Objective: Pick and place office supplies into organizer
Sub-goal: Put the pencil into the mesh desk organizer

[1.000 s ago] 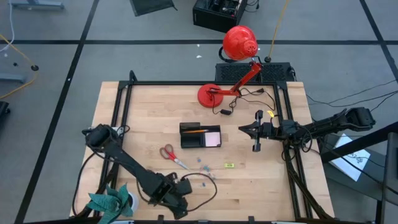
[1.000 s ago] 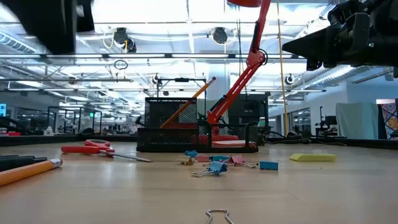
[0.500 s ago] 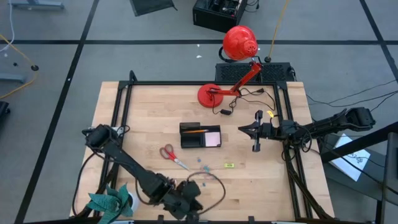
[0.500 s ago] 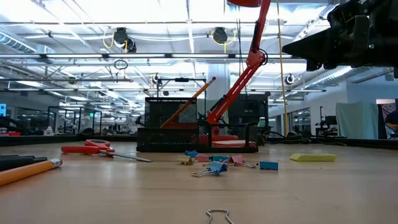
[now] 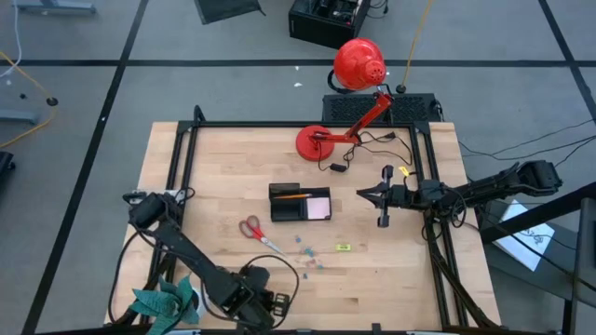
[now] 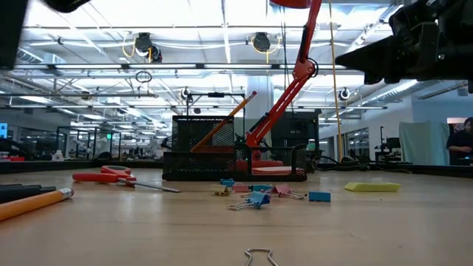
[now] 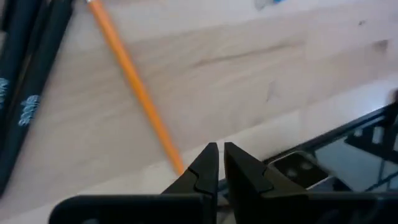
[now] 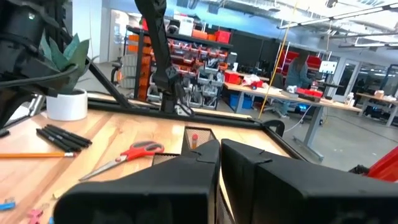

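Pencil [image 7: 134, 81] lies orange and slanted on the table [image 5: 223, 158] at the near edge, its lower end just beside the tips of the left gripper [image 7: 217, 151]; that gripper's jaws are almost closed, a thin slit between them, and whether they pinch the pencil's end cannot be told; beside the pencil lie the dark pens [image 7: 28, 81], side by side, apart from it; from above the left gripper [image 5: 250, 307] sits at the near edge, well nearer than the organizer [image 5: 300, 202] and to its left, next to the plant [image 5: 168, 300] at the near left corner.

Farther in, between the near edge and the organizer, a loose clutter of small clips [image 6: 255, 195] in blue and pink lies on the wood; a yellow bit [image 5: 343, 247] lies just right of them; the scissors [image 5: 258, 233] lie left of the clips, near the organizer's near left corner, red handles toward it.

The organizer stands mid-table, black mesh; a second orange pencil [image 6: 222, 122] leans in its left compartment, and a pink notepad [image 5: 318, 207] lies in its right one.

Right of the organizer, well apart from it and above the table, hangs the right gripper [image 5: 370, 194]; its jaws are clenched together on nothing.

Beyond the organizer stands the red lamp [image 5: 358, 67], its round base [image 5: 316, 142] on the far part of the table.
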Robot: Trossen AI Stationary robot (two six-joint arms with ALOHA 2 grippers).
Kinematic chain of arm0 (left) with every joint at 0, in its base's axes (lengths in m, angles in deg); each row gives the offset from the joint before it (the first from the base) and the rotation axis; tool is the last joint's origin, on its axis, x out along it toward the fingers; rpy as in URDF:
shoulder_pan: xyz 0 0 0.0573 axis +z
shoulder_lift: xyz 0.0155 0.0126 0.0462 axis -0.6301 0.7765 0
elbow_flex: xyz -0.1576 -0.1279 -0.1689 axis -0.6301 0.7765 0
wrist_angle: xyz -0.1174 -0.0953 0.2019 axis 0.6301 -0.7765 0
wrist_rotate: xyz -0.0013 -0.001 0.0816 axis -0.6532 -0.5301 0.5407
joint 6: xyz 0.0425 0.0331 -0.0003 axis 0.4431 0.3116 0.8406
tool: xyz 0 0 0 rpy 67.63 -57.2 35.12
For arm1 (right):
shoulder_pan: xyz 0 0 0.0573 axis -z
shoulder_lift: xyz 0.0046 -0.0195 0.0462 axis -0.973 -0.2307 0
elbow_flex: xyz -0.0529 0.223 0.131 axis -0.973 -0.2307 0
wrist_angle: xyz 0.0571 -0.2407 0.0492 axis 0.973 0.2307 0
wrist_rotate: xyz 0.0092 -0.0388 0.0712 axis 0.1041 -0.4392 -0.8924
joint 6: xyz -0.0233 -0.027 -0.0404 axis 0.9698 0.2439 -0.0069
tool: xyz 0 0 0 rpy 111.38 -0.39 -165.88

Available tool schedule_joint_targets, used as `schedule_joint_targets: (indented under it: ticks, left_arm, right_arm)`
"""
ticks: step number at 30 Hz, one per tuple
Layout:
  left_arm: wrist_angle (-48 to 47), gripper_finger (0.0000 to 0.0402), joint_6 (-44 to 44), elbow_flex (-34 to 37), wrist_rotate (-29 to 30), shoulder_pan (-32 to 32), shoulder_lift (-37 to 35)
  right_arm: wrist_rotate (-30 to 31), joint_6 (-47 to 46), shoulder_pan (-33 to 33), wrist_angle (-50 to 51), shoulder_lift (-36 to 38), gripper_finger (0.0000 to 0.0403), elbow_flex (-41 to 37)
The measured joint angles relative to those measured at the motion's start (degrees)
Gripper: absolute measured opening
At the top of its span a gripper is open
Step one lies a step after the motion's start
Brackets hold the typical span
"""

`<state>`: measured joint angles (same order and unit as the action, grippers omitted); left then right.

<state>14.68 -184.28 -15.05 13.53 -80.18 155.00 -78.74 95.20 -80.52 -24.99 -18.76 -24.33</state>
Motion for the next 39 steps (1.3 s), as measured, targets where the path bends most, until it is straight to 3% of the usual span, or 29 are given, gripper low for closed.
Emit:
schedule_joint_targets:
  ticks: [7, 16, 20, 26, 39]
  left_arm:
    - [1.00, 0.0041, 5.10, -0.01, -6.10, 4.91, 1.28]
    - [-0.57, 0.0150, 8.57, 0.00, -11.64, 7.49, 1.04]
    - [-4.84, 0.0172, 5.51, 0.00, -14.84, 7.16, 0.96]
    - [-6.51, 0.0171, 4.33, 0.00, -14.63, 6.93, 0.96]
    - [-7.43, 0.0128, 6.29, 0.02, -14.14, 8.44, 3.54]
  right_arm:
    - [0.00, 0.68, 0.00, 0.21, -0.01, 0.0009, 0.00]
    - [0.04, 1.40, 0.02, 1.03, -0.01, 0.0009, 0.01]
    - [0.04, 0.64, 0.02, 2.07, -0.01, 0.0009, 0.00]
    - [0.04, 0.55, 0.02, 3.59, -0.03, 0.0009, 0.00]
    - [-0.04, 0.53, 0.02, 3.51, -0.01, 0.0009, 0.01]
